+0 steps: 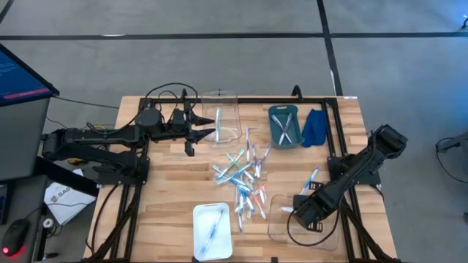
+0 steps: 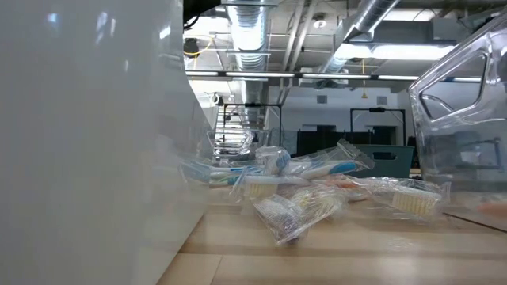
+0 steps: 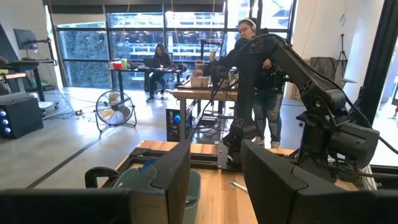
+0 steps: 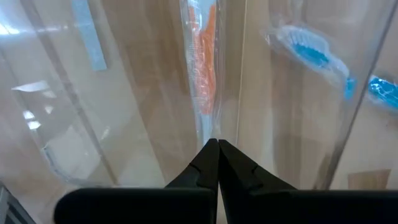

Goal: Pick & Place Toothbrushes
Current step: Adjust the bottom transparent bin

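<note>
A pile of wrapped toothbrushes [image 1: 245, 179] [image 2: 317, 186] lies in the middle of the wooden table. My right gripper [image 1: 295, 212] [image 4: 217, 144] points down into a clear tray [image 1: 281, 226] near the front right and is shut on an orange toothbrush [image 4: 202, 56] in its clear wrapper. A blue toothbrush [image 4: 311, 53] shows through the tray wall. My left gripper [image 1: 201, 134] [image 3: 214, 155] hovers level at the far left, open, with nothing between its fingers. My right gripper pinches the near end of the orange toothbrush's clear wrapper [image 4: 206, 127] between its two fingertips. The fingers come from above, pointing down, and lie in line with the brush. The brush reaches away from the tips inside the clear tray; whether it rests on the tray floor I cannot tell.
A white tray [image 1: 201, 241] [image 2: 95, 142] with one toothbrush sits at the front centre. At the far side are a second clear tray [image 1: 230, 109], a teal bin [image 1: 274, 135] holding toothbrushes, and a folded blue cloth [image 1: 315, 128]. People stand in the room beyond the table.
</note>
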